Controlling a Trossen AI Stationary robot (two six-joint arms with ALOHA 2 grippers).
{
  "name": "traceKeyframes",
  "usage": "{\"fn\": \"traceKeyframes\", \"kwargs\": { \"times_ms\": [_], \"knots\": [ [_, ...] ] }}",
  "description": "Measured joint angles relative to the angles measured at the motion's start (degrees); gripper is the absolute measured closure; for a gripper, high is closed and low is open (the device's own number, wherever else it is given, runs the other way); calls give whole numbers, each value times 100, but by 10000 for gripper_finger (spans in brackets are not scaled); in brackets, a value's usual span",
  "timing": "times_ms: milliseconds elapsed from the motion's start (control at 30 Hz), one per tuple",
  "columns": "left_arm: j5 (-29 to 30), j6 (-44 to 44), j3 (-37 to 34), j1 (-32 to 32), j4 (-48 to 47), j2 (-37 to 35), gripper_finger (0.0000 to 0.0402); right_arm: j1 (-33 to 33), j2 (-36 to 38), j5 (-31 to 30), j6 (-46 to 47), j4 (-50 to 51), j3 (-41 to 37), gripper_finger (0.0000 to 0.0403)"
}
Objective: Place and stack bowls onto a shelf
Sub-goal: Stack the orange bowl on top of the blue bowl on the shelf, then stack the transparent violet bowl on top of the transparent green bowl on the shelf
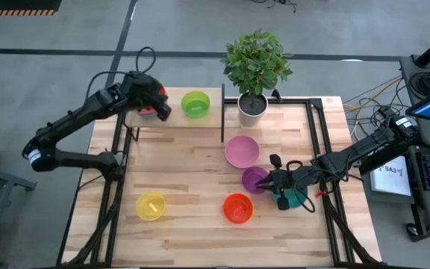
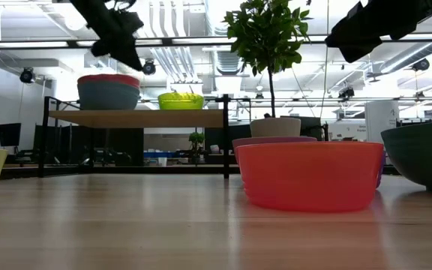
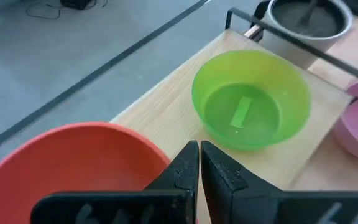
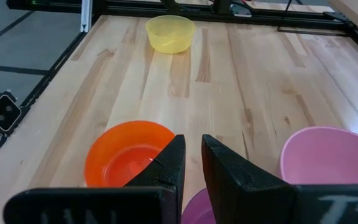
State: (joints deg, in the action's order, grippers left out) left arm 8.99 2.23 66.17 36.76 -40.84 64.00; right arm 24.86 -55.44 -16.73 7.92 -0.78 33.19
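Observation:
On the shelf (image 1: 174, 119) at the table's far left, a red bowl (image 2: 109, 79) sits nested in a blue bowl (image 2: 108, 96), and a green bowl (image 1: 195, 103) stands beside them. My left gripper (image 3: 199, 163) hovers shut just above the red bowl (image 3: 73, 168). Pink (image 1: 242, 151), purple (image 1: 254, 178), orange (image 1: 237, 208), yellow (image 1: 151, 206) and teal (image 1: 295, 197) bowls stand on the table. My right gripper (image 4: 192, 163), fingers nearly together, hangs above the purple bowl's rim (image 4: 197, 205) next to the teal bowl.
A white plant pot (image 1: 252, 108) with a leafy plant stands right of the shelf's black divider (image 1: 222, 112). Black frame rails (image 1: 321, 134) run along the table's left and right sides. Bare wood lies between the yellow and orange bowls.

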Motion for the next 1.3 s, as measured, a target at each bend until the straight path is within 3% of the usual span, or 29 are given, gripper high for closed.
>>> {"fn": "traceKeyframes", "kwargs": {
  "times_ms": [433,767,1033,1300],
  "knots": [
    [96,-51,-44,17,24,563,402,0,0,4,7,2,0,360],
    [32,-36,283,-209,-75,252,402,0,0,-49,250,2,0,360],
    [-55,408,-239,-1650,570,-348,401,-47,0,-759,942,0,0,360],
    [720,430,-1237,-3195,2349,-649,401,-410,0,-444,1483,120,236,360]
  ]
}}
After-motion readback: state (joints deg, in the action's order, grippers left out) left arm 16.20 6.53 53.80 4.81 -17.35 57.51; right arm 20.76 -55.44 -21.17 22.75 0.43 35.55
